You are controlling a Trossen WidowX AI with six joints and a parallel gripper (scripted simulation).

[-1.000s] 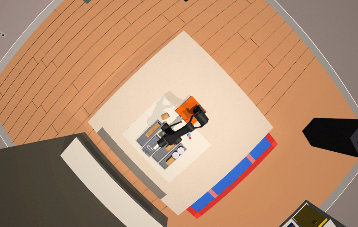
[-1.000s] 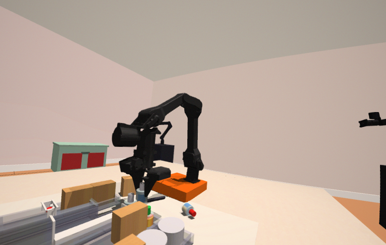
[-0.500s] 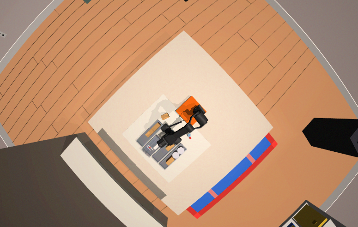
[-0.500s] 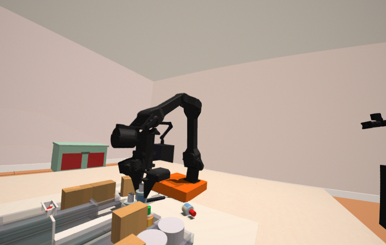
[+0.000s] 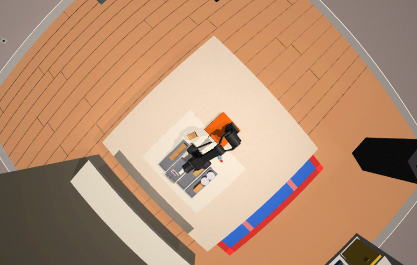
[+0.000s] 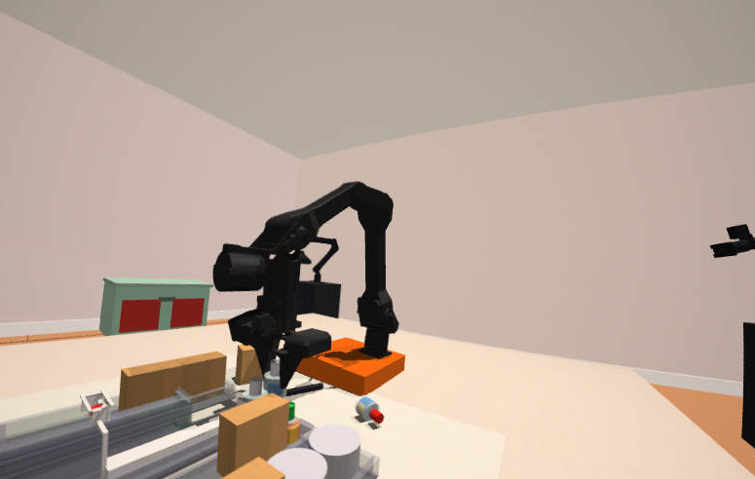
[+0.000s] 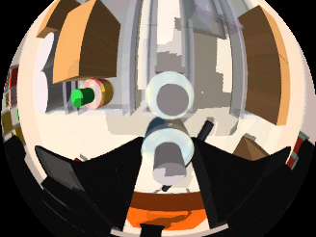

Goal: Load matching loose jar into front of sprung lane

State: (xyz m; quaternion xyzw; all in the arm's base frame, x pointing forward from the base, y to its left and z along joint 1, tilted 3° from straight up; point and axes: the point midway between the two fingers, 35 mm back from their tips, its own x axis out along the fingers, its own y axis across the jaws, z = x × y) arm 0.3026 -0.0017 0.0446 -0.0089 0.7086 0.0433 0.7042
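Observation:
My gripper (image 6: 273, 381) (image 7: 167, 142) is shut on a jar with a grey cap, clear shoulder and blue body (image 6: 275, 382) (image 7: 169, 166). It holds the jar roughly upright at the front end of the sprung lane (image 7: 150, 48). A matching grey-capped jar (image 6: 255, 386) (image 7: 171, 98) stands in that lane, just beyond the held one. The two jars look very close in the wrist view; I cannot tell whether they touch. The held jar's base, the front stop and the pusher plate's contact are hidden or unclear. In the top view the arm covers both jars.
A green-capped jar (image 6: 291, 419) (image 7: 82, 96) stands in the neighbouring lane by a wooden block (image 6: 253, 428) (image 7: 87, 39). White round tubs (image 5: 204, 181) (image 6: 335, 449) fill another lane. A red-capped jar (image 5: 220, 158) (image 6: 366, 408) lies on its side. A black rod (image 6: 305, 389) (image 7: 206, 131) lies near the lane fronts.

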